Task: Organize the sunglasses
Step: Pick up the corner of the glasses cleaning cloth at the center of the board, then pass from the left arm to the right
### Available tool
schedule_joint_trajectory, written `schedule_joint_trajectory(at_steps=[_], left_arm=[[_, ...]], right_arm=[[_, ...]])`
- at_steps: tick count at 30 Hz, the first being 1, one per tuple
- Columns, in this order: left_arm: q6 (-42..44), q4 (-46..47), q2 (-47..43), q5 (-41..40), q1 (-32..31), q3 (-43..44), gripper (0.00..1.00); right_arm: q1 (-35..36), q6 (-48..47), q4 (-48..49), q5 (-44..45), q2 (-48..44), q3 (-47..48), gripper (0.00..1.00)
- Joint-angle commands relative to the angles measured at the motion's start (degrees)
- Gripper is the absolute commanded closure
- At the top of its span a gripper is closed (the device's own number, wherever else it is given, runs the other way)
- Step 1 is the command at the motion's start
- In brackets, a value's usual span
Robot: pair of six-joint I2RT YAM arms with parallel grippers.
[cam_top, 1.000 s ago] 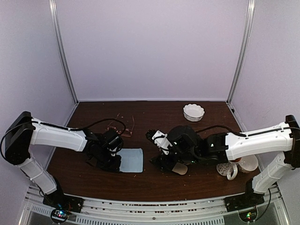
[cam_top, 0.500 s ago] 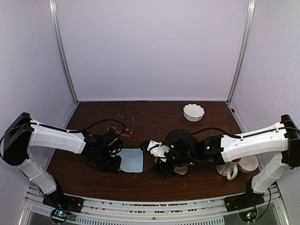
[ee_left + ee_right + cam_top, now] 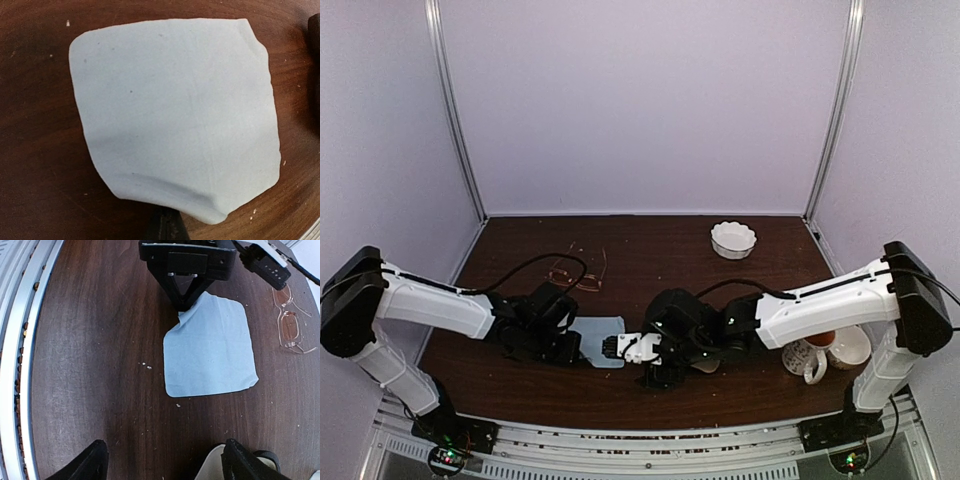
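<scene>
Soft, even light falls from overhead, leaving a dull sheen on the dark table (image 3: 660,250). The cloth (image 3: 175,115) casts a thin shadow under its raised edge. The right wrist view bows at its edges.

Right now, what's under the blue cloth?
The cloth lies mostly flat on the table, with no bulges. The left pincer pinches one raised corner. Whatever is beneath the rest is covered and can't be seen.
</scene>
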Motion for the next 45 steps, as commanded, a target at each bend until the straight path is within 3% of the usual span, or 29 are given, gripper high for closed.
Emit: schedule_joint_trajectory(at_steps=[1,7,16,31,45], left_arm=[[1.9,3.2,0.9,0.6,-0.2,-2.6,1.0],[2.3,6.7,-0.5,1.4,0.3,-5.1,1.0],[2.5,10.2,-1.3,3.4,1.5,-7.3,1.0],[2.7,11.7,-1.4,4.3,2.0,-8.2,1.0],[2.4,13.5,-1.7,5.2,2.8,-9.3,1.0]], right_arm=[[0.3,-4.4,-1.7,0.9,2.8,4.0,0.24],[0.4,-5.8,-1.6,2.3,8.1,7.6,0.38],[0.2,-8.6,-3.5,2.5,14.5,12.0,0.49],[-1.3,-10.4,-7.1,5.9,21.8,18.0,0.65],[-1.8,-11.5,-6.4,10.9,24.0,16.6,0.76]])
